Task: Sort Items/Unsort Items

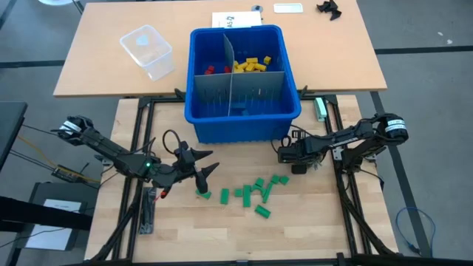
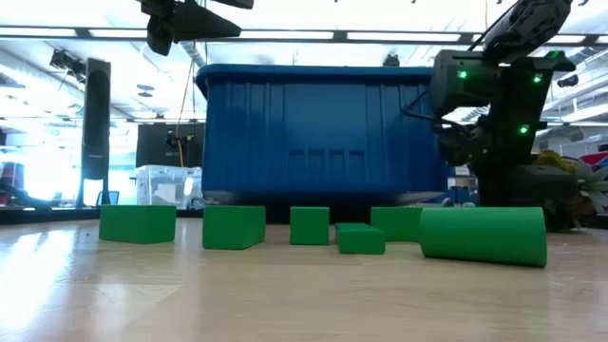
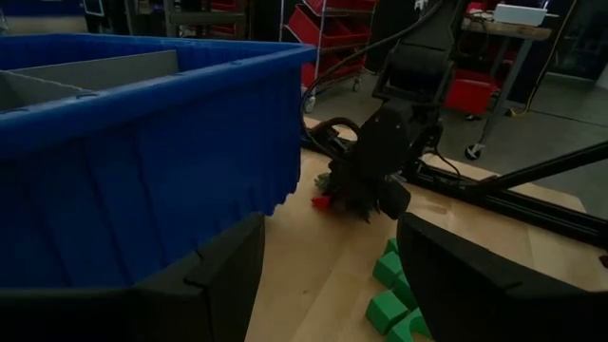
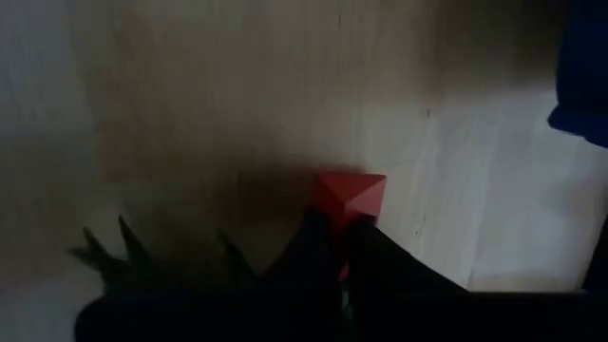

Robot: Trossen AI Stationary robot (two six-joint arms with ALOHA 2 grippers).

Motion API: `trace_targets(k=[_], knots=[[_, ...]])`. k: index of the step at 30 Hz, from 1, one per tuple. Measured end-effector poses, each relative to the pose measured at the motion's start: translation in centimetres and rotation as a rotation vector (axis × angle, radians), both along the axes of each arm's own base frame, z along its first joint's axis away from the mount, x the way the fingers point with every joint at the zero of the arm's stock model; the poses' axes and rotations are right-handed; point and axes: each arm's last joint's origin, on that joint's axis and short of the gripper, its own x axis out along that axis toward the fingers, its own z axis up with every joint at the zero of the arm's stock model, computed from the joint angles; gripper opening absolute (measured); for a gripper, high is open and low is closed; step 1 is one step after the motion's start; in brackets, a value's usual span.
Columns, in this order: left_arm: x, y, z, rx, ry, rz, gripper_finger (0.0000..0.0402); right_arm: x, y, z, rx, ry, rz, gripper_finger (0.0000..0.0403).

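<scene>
Items sorted so far: red (image 1: 210, 70) and yellow blocks (image 1: 253, 64) sit in separate compartments of the blue bin (image 1: 244, 118). Left gripper (image 1: 207, 174) hovers spread beside the green blocks (image 1: 255, 193) scattered on the table (image 1: 310, 222). Right gripper (image 1: 285, 157), fingers pressed together, is at a red block (image 4: 350, 198) near the bin. Greens remain unsorted.

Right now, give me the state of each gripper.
Left gripper: open, empty, above the green blocks.
Right gripper: shut at a red block on the table; a firm hold cannot be told.
</scene>
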Motion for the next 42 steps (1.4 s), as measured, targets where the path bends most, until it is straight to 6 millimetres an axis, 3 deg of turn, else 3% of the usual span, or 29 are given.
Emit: trace_targets(k=[15,20,26,42], knots=[[0.0,0.0,0.0,0.000,0.000,0.000,0.0248,-1.4,2.6,4.8,0.232,-0.325,0.022,0.0002],[0.0,0.0,0.0,0.000,0.000,0.000,0.0248,-0.4,3.7,5.8,0.299,-0.460,0.080,0.0002],[0.0,0.0,0.0,0.000,0.000,0.000,0.0248,1.4,5.0,9.1,0.319,-0.624,0.194,0.0001],[0.0,0.0,0.0,0.000,0.000,0.000,0.0248,3.6,4.9,15.1,0.302,-0.863,0.244,0.0000]])
